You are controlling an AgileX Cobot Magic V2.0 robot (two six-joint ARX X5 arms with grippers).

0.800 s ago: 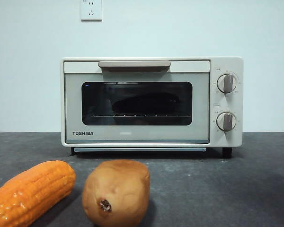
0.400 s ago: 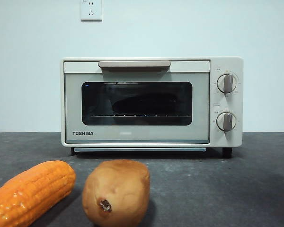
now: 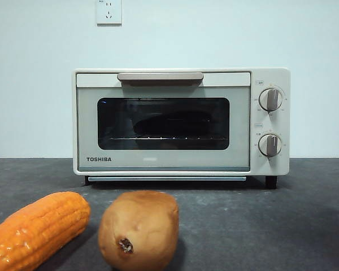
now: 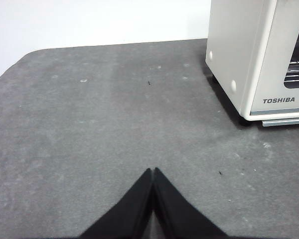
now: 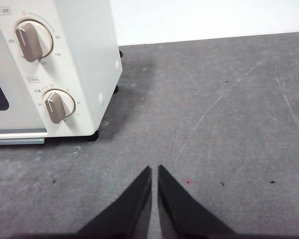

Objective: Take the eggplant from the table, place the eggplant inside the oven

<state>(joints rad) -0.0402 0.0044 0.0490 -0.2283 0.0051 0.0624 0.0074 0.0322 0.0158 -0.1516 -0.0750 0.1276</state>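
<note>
The cream-white TOSHIBA oven (image 3: 164,164) stands at the back of the dark grey table (image 3: 260,226) with its door closed. Behind the dark glass, the eggplant (image 3: 172,122) shows dimly as a long dark shape lying on the wire rack. Neither arm appears in the front view. My left gripper (image 4: 153,173) hovers shut over bare table beside the oven's (image 4: 239,55) left side, holding nothing. On the other side, by the knobs of the oven (image 5: 84,59), my right gripper (image 5: 154,169) is also shut and holds nothing.
An orange corn cob (image 3: 37,228) lies at the front left, and a brown potato (image 3: 138,228) sits beside it near the front edge. A white wall with a socket (image 3: 108,11) rises behind the oven.
</note>
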